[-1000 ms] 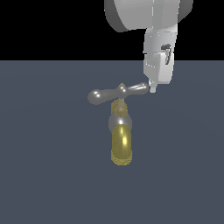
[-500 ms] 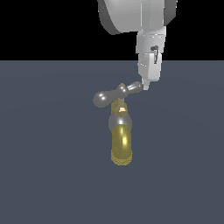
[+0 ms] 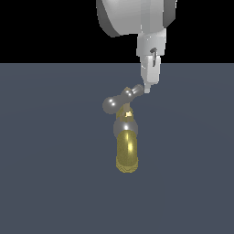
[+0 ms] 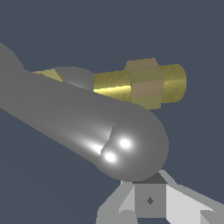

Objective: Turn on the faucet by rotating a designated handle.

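Note:
The faucet (image 3: 127, 148) stands in the middle of the exterior view, with a shiny brass downturned spout under a silver-grey collar. Its handle (image 3: 122, 97) is a silver crossbar on top, angled so that one bulbous end faces the camera and the other points away toward my fingers. My gripper (image 3: 147, 88) comes down from above, shut, with its tip touching the far end of the crossbar. In the wrist view the handle's rounded end (image 4: 131, 144) fills the frame just past my gripper (image 4: 150, 200), and the brass stem (image 4: 144, 83) shows behind it.
A flat dark blue-grey floor (image 3: 45, 183) surrounds the faucet. The white arm body (image 3: 132, 18) hangs over the far side.
My gripper has moved toward the exterior view's left, pushing the handle's far end along. The crossbar has turned about its stem and now looks shorter.

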Controlling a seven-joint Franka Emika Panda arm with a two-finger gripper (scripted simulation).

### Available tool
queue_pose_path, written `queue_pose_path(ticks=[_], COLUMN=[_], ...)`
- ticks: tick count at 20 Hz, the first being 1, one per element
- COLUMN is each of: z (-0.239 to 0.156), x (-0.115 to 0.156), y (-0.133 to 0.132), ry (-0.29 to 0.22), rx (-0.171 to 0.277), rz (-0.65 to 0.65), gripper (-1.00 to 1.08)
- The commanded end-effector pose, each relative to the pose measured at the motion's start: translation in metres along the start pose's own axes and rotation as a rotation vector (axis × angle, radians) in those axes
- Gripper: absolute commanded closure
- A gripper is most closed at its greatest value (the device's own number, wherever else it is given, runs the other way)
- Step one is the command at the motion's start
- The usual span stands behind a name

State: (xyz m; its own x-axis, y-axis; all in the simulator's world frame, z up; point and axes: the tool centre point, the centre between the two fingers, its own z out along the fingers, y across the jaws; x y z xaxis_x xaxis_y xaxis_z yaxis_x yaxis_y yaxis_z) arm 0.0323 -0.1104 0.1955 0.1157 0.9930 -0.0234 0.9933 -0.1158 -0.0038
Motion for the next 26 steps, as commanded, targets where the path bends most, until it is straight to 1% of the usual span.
queue_pose_path(ticks=[1,7,8,9,26], z=[-0.002,-0.005,-0.005,-0.001,-0.004], x=[0.055,0.105,0.105,0.047,0.130], y=[0.003,0.007,0.007,0.009,-0.031], ry=[0.018,0.023,0.023,-0.002,0.015], rx=[-0.001,-0.004,-0.004,-0.004,-0.005], rz=[-0.058,-0.076,-0.076,-0.002,-0.053], gripper=[1.08,1.08,1.08,1.08,1.08])
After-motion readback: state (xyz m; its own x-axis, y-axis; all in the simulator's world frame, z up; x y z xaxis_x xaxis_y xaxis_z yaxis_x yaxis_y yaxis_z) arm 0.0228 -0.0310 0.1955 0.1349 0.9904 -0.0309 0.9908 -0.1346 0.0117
